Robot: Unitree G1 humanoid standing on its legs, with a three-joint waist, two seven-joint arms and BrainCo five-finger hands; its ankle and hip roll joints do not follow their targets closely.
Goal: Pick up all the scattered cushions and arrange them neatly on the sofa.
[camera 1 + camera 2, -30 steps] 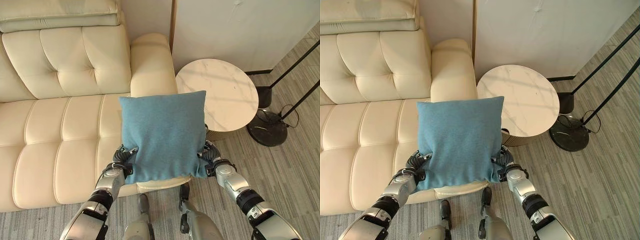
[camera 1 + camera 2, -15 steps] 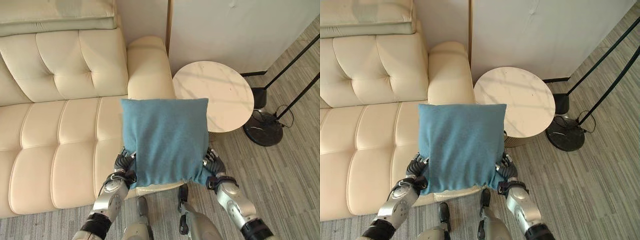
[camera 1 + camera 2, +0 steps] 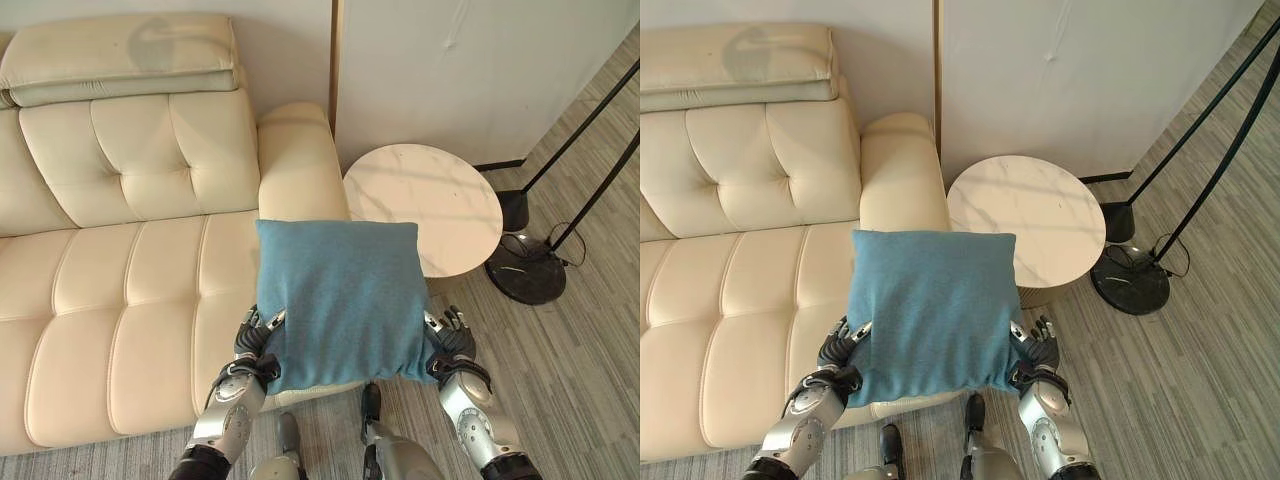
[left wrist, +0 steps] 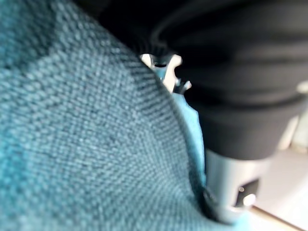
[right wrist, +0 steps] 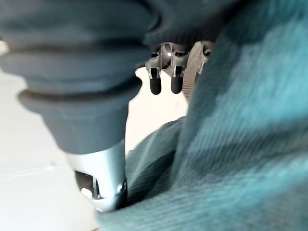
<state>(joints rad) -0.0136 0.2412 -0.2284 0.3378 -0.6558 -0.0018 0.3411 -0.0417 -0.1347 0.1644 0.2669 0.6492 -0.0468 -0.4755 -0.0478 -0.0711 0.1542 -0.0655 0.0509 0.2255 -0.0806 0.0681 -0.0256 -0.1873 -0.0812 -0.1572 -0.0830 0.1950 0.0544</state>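
Grey plank floor (image 3: 590, 370) and a pale wall (image 3: 470, 60) frame the work area. Its largest item is the cream tufted sofa (image 3: 120, 270), which runs from the left to an armrest near centre.

Task status: the blue cushion (image 3: 340, 300) is off the floor and held in the air, face up to the camera, over the seat end beside the armrest and just in front of it. It is not yet set down. No cushion lies on the visible seat; a cream headrest pad (image 3: 120, 60) sits on top of the backrest (apparently part of the sofa itself). No other loose cushion can be seen on the floor, so how many remain cannot be judged.

Hand state: the left hand (image 3: 255, 345) presses against the cushion's lower left edge, the fingers spread open. The right hand (image 3: 452, 345) presses against the lower right edge in the same way; its own wrist view shows dark fingertips (image 5: 163, 84) past bunched cloth.

Remaining step, as a judgement: carry the cushion forward and stand it against the backrest.

Surroundings: a round marble table (image 3: 425, 205) stands just right of the armrest, close to the cushion's right corner, and could be clipped by it. Farther right, a black lamp base (image 3: 530, 270) with slanted poles rests on the floor, well clear of the sofa.
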